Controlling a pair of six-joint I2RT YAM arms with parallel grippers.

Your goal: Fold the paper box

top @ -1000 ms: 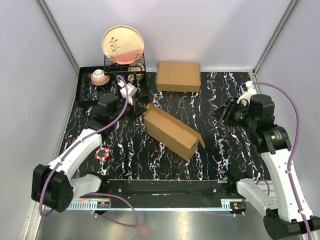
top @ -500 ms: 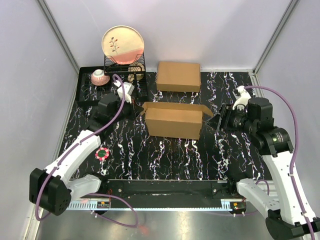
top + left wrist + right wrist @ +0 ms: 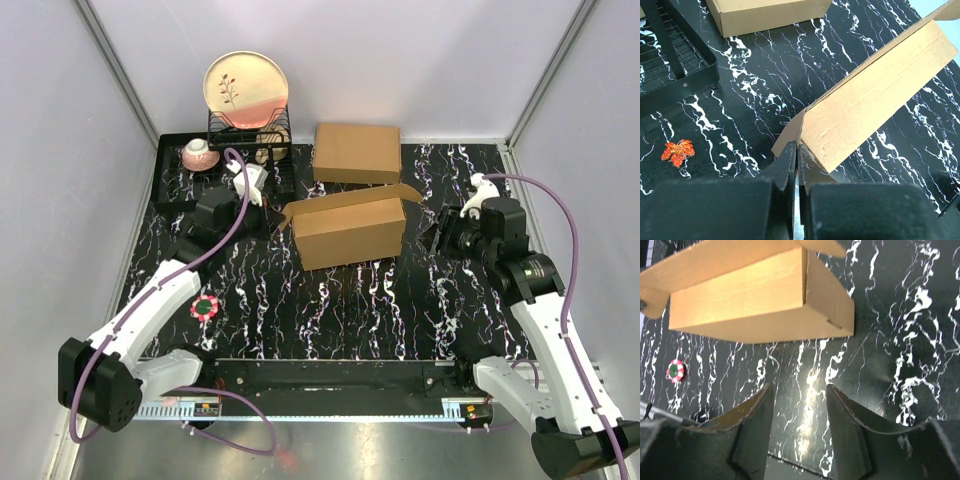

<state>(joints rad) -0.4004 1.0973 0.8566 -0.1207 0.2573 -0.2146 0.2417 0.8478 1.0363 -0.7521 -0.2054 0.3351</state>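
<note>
The paper box (image 3: 350,232) is a brown cardboard mailer standing in the middle of the black marbled table, its lid flap raised along the far side. My left gripper (image 3: 277,222) is at the box's left end and is shut on a side flap there. In the left wrist view the gripper (image 3: 798,146) pinches the flap's edge, and the box (image 3: 880,90) stretches away to the upper right. My right gripper (image 3: 433,236) is open and empty, just right of the box and apart from it. In the right wrist view the gripper (image 3: 800,390) hovers over bare table below the box (image 3: 760,295).
A second, made-up cardboard box (image 3: 357,152) lies behind the paper box. A dish rack (image 3: 250,140) with a plate (image 3: 246,88) and a pink cup (image 3: 199,153) stands at the back left. A round red-and-green token (image 3: 205,306) lies front left. A red leaf (image 3: 678,150) lies near the rack.
The paper box has swung from a diagonal lie to nearly parallel with the table's edge, held by my left gripper, and its lid flap has come up. My right gripper came down a little.
</note>
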